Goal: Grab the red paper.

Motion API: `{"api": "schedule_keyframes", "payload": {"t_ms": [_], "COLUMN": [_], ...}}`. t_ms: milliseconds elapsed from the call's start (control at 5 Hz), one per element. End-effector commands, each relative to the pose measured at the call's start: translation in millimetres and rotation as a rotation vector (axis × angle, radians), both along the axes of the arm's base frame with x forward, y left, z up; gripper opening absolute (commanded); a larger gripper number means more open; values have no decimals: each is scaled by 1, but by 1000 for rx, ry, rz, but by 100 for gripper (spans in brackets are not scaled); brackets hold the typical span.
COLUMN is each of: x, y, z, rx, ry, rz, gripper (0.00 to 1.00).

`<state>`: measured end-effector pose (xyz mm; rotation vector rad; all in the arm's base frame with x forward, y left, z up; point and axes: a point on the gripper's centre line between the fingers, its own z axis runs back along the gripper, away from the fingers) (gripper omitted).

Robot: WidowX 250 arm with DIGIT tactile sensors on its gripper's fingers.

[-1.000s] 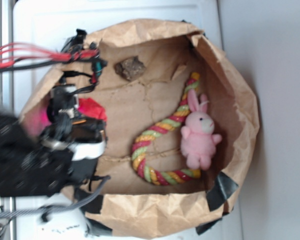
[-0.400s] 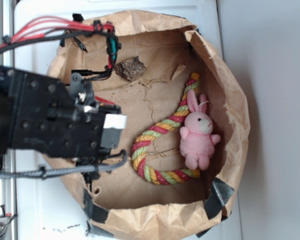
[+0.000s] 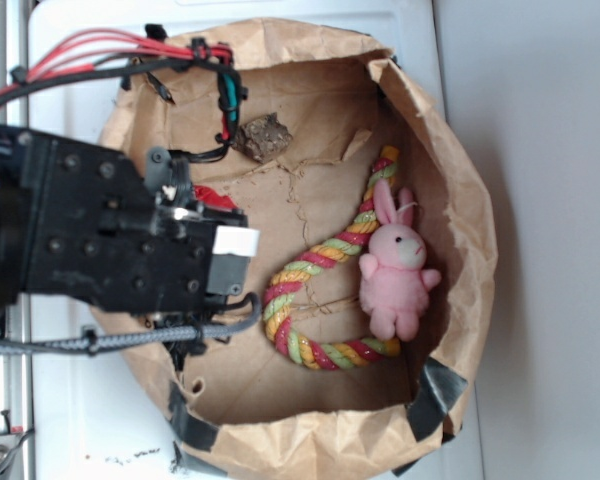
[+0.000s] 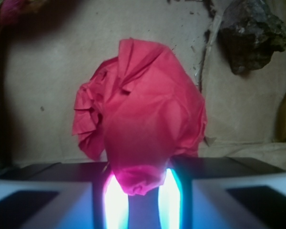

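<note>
In the outside view, the black arm fills the left side, and its end effector (image 3: 195,215) sits low over the left part of the paper bag (image 3: 470,200). Just a sliver of the red paper (image 3: 212,197) peeks out at the arm's upper right edge. Further right lie the brown lump (image 3: 264,136), then the twisted rope (image 3: 320,285), then the pink bunny (image 3: 398,270), all well apart from the arm.

The wrist view settles the key relation. The red paper (image 4: 140,114) sits dead centre, straight ahead of the end effector (image 4: 140,191), with its lower tip tucked between the two fingers (image 4: 115,200). The wad stands taller than wide, its long axis running away from the camera's base, in line with the gap. The fingers look pressed in against that lower tip, pinching it; the bulk of the wad bulges free beyond them. The brown lump (image 4: 255,33) lies off to the upper right, clear of the grip.

Judging by this, the hold is on a narrow fold only, so a lift may let it slip.
</note>
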<state>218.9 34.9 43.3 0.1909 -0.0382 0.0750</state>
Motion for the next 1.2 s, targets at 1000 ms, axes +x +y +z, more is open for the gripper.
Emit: {"api": "schedule_keyframes", "payload": {"t_ms": [1000], "x": [30], "y": [19], "z": [122], "rx": [-158], "ry": [-279], "rz": [28], "gripper": [0]}}
